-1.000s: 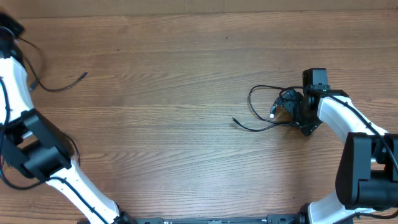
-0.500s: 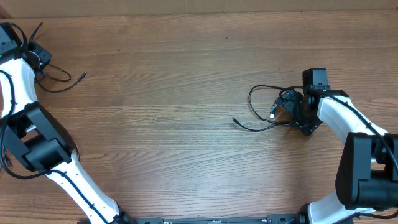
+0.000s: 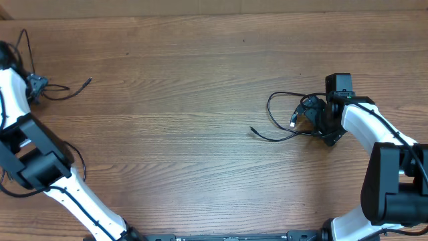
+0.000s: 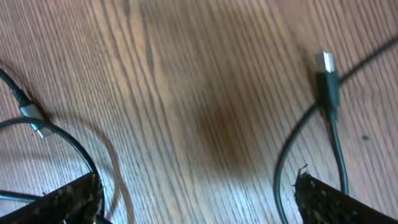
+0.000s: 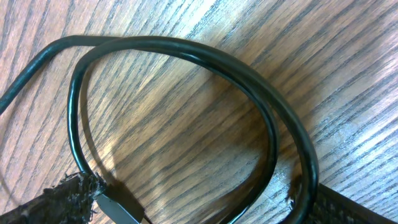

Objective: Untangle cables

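We find a thin black cord lying by the wooden worktop's left edge under the spread left gripper, set apart from the looped black cords near the right edge, which the equally spread right gripper straddles, seemingly ready to pinch.

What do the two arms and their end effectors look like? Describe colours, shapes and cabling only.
The left arm and right arm match: smooth, rounded white links joined by bulky black joint housings, with thin black cables running along them. The left end effector and right end effector are black, each with two fingers whose dark pads look rough and frayed. No markings show.
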Controlling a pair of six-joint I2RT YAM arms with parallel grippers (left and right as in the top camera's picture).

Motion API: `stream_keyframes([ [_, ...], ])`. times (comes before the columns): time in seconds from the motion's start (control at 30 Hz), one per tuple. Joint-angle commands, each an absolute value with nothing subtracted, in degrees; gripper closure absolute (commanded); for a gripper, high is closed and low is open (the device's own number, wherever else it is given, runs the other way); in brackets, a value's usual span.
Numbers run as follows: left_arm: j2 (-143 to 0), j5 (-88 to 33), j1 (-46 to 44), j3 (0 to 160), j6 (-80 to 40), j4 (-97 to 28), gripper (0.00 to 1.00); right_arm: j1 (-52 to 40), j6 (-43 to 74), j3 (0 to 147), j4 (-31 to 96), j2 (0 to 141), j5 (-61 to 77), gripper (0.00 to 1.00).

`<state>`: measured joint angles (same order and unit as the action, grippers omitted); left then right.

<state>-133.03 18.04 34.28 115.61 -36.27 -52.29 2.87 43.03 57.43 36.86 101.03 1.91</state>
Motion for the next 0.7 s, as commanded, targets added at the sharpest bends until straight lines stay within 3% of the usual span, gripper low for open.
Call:
stream_keyframes([
  [0.0, -132.73, 4.67, 35.42, 116.46, -34.44, -50.26, 0.0, 2.85, 43.46, 55.55, 37.36, 102.78, 3.14, 0.0],
  [0.17, -132.49, -24.45, 35.05, 116.49, -21.76, -42.78, 0.0, 2.85, 43.46, 55.55, 37.36, 102.78, 3.14, 0.0],
  [0.4, -132.09, -55.35, 34.68, 116.49, -20.45, -27.07, 0.0, 2.85, 43.44, 55.55, 37.36, 102.78, 3.14, 0.0],
  [0.67, -130.52, -42.22, 34.46, 116.49, -22.31, -29.8, 0.0, 2.85, 43.46, 55.55, 37.36, 102.78, 3.14, 0.0],
])
